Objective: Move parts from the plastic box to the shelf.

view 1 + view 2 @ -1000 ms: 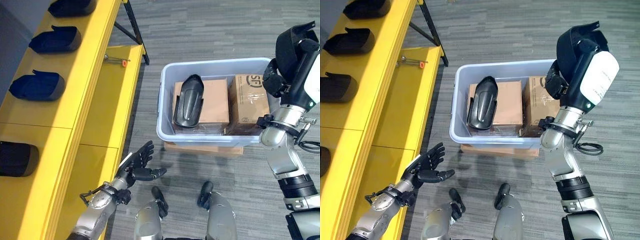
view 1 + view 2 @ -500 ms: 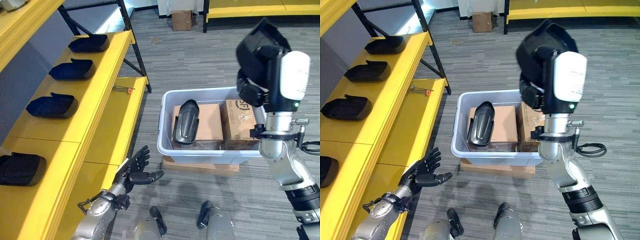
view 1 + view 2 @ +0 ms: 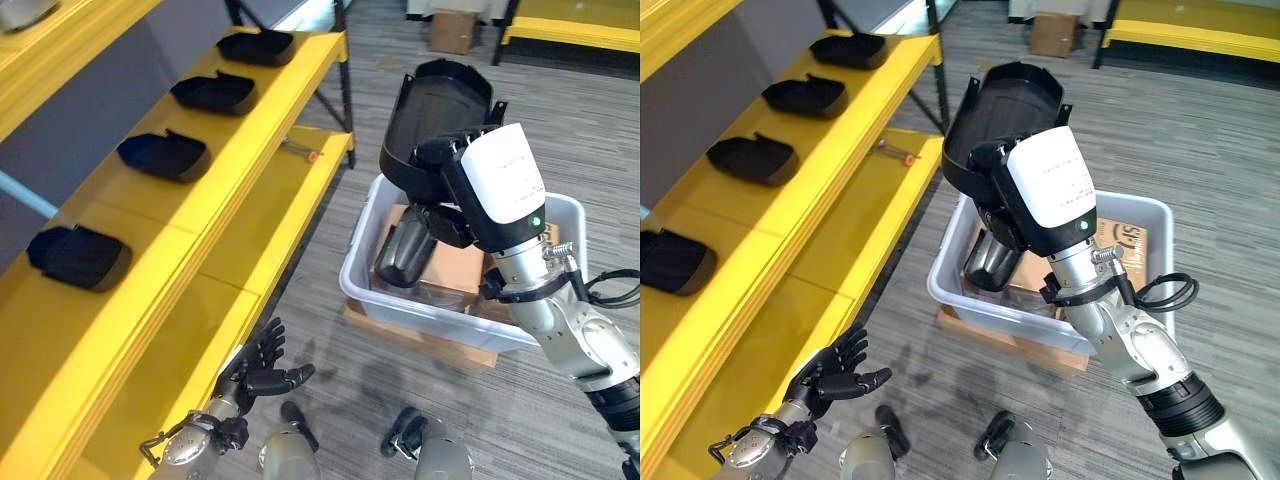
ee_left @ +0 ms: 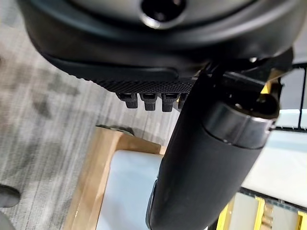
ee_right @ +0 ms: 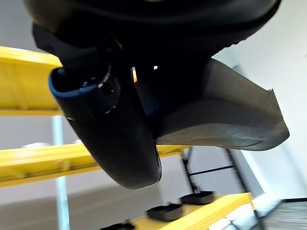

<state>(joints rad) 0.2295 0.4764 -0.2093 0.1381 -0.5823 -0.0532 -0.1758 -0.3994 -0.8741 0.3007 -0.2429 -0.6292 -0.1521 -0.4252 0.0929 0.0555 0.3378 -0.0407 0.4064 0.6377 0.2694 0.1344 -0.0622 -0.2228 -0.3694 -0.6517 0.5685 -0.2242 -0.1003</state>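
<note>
So the right hand [image 3: 445,165] is up high in the middle of the frame with its fingers wrapped around a black part [image 3: 432,118], hollow side facing the camera, hanging above the plastic box [image 3: 365,288]. The right wrist view backs that up, the thumb is curled against the part's grey edge. One more black part [image 3: 405,253] sits in the box, propped on a cardboard carton [image 3: 460,268]. The yellow shelf [image 3: 250,130] runs along the left side with four parts already laid in a row on its middle level, and there's a bare stretch between the lower-left part [image 3: 78,257] and the next one up [image 3: 163,156]. I'd aim for that gap or the near end: swing the part over, turn it hollow side to match its neighbours, set it flat before letting go. The left hand [image 3: 262,372] is at the bottom left with fingers spread, holding nothing, near the shelf's lower edge.
</note>
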